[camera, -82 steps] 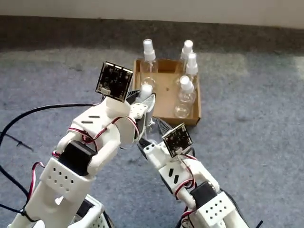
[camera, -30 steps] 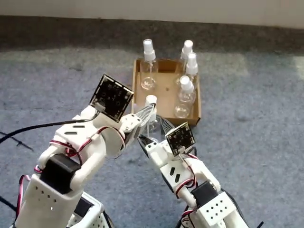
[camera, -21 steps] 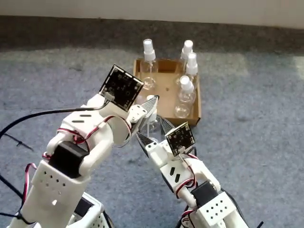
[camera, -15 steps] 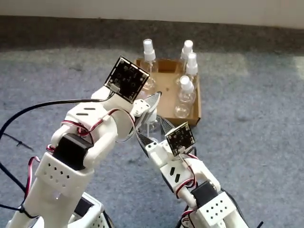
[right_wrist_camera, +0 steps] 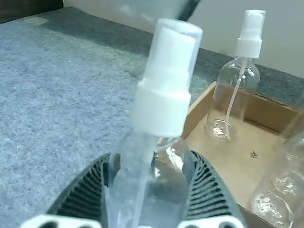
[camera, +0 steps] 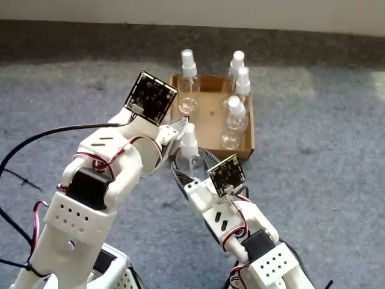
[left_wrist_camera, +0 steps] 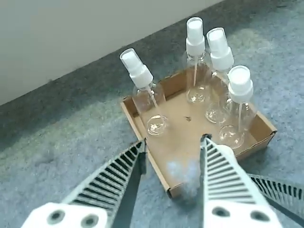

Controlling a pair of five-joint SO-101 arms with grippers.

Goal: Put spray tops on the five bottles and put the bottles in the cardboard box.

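High view: the right gripper holds its ribbed fingers clamped on a clear plastic bottle fitted with a white spray top. The bottle stands just before the shallow cardboard box, which contains four capped bottles. Left wrist view: the left gripper has its fingers spread, with the blurred top between them. Right wrist view: a grey carpeted counter surrounds the box.

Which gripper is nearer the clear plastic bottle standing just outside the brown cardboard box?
Right. The right gripper is shut around the body of the clear plastic bottle, holding it. The left gripper is open above its white spray top, not gripping it.
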